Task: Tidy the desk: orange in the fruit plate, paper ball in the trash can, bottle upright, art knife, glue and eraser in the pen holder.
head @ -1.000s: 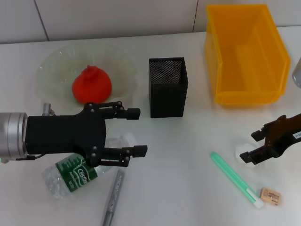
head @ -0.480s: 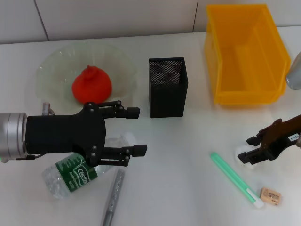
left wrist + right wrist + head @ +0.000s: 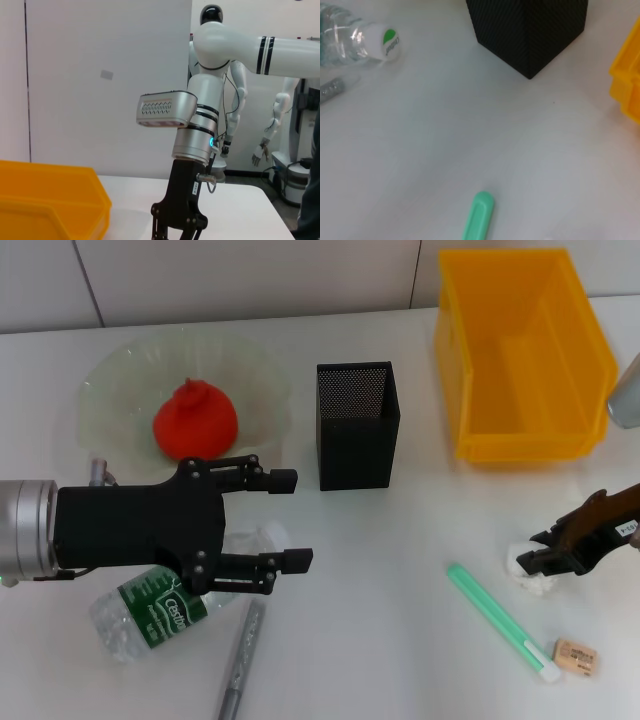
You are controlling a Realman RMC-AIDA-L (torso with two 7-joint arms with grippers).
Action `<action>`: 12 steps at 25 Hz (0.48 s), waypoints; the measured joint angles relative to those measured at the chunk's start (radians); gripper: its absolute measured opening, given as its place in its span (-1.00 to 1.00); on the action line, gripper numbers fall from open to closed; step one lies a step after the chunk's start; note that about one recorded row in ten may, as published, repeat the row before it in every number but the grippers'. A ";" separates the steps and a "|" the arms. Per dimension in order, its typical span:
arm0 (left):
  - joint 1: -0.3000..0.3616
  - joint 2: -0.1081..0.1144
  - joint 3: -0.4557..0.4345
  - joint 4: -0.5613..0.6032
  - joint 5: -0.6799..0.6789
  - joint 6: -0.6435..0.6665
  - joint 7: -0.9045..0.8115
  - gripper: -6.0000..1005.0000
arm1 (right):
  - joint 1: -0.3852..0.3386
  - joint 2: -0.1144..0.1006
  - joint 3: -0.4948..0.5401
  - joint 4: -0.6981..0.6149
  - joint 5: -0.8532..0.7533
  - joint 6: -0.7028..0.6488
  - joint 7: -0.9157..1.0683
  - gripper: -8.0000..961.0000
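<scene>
My right gripper (image 3: 537, 552) is down on the white paper ball (image 3: 532, 578) on the table and its fingers have closed around it. My left gripper (image 3: 292, 520) is open and hovers over the lying clear bottle (image 3: 150, 612) with a green label. The orange (image 3: 195, 421) sits in the glass fruit plate (image 3: 120, 375). The black mesh pen holder (image 3: 357, 425) stands mid-table. A green art knife (image 3: 500, 621), a tan eraser (image 3: 577, 656) and a silver glue pen (image 3: 240, 660) lie on the table. The right wrist view shows the knife's end (image 3: 480, 215) and the bottle cap (image 3: 383, 43).
A yellow bin (image 3: 520, 350) stands at the back right, behind my right gripper. The left wrist view shows its corner (image 3: 50, 200) and my right arm (image 3: 192, 130). The pen holder (image 3: 530, 30) also shows in the right wrist view.
My right gripper has moved slightly right and down onto the paper ball, and its fingers have drawn together. The left arm has not moved.
</scene>
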 joint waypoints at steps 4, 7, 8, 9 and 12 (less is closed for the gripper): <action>0.000 -0.001 -0.001 0.000 0.005 0.000 0.000 0.56 | -0.010 0.001 0.001 -0.022 0.025 0.000 -0.001 -0.32; 0.000 -0.001 -0.001 0.000 0.006 0.000 0.000 0.56 | -0.031 0.000 0.002 -0.063 0.091 -0.001 -0.004 -0.36; 0.000 -0.001 -0.001 0.000 0.006 0.000 0.000 0.56 | -0.040 0.000 0.002 -0.085 0.112 -0.002 -0.005 -0.37; 0.000 -0.002 -0.001 0.000 0.006 0.000 0.001 0.56 | -0.048 0.000 0.002 -0.111 0.131 -0.002 -0.006 -0.37; 0.000 -0.004 -0.001 0.000 0.006 0.000 0.003 0.56 | -0.077 0.002 0.001 -0.202 0.181 -0.008 -0.007 -0.37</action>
